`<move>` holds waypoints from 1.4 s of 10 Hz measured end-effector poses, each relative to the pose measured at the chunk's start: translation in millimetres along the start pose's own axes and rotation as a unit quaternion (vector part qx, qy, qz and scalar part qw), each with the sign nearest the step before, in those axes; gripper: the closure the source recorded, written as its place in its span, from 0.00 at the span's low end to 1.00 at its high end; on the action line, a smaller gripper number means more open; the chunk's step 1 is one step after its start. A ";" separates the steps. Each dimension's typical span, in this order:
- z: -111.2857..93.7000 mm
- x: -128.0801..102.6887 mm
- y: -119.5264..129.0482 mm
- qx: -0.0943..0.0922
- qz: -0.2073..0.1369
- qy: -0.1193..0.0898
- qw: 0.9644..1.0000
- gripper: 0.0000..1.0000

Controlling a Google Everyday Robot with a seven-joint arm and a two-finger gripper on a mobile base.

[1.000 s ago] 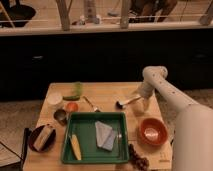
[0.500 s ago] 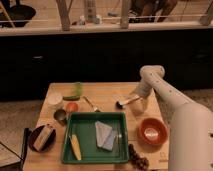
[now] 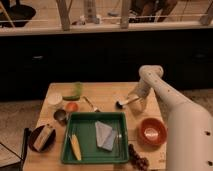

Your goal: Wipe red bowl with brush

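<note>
1. The gripper (image 3: 135,100) is seen low over the pale wooden surface (image 3: 107,94), toward its 2 o'clock side.
2. The jaws are open at the short white-handled brush (image 3: 123,103), its dark round head pointing to 9 o'clock.
3. The wide round orange-red bowl (image 3: 143,131) is placed at 5 o'clock from the gripper, apart.

The tray (image 3: 85,131) fills the lower centre of the frame, with a cloth (image 3: 104,135) lying in it. The wide bowl (image 3: 152,131) stands right of the tray (near, not touching). Above the tray's upper right corner lies the brush (image 3: 125,102), head leftward, the gripper (image 3: 138,99) at its handle end. A small cup (image 3: 71,106) and spoon (image 3: 90,103) lie upper left of the tray.
</note>
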 end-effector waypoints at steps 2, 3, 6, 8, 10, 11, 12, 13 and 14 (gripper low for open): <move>1.8 -1.5 0.3 -0.002 -0.004 -0.007 1.000 0.20; 3.9 -2.8 0.7 -0.004 -0.006 -0.010 1.000 0.23; 9.5 -4.5 2.8 -0.013 -0.008 -0.018 1.000 0.51; 9.3 -3.3 3.3 -0.010 -0.005 -0.021 1.000 0.71; 8.8 -3.2 -1.1 -0.006 -0.006 -0.017 1.000 0.88; 8.5 -2.1 1.7 -0.010 -0.006 -0.016 1.000 0.98; 8.3 -1.2 3.8 -0.011 -0.005 -0.016 1.000 1.00; 9.3 -1.7 5.4 -0.013 -0.003 -0.017 1.000 1.00; 9.2 -1.0 6.5 -0.012 0.000 -0.016 1.000 1.00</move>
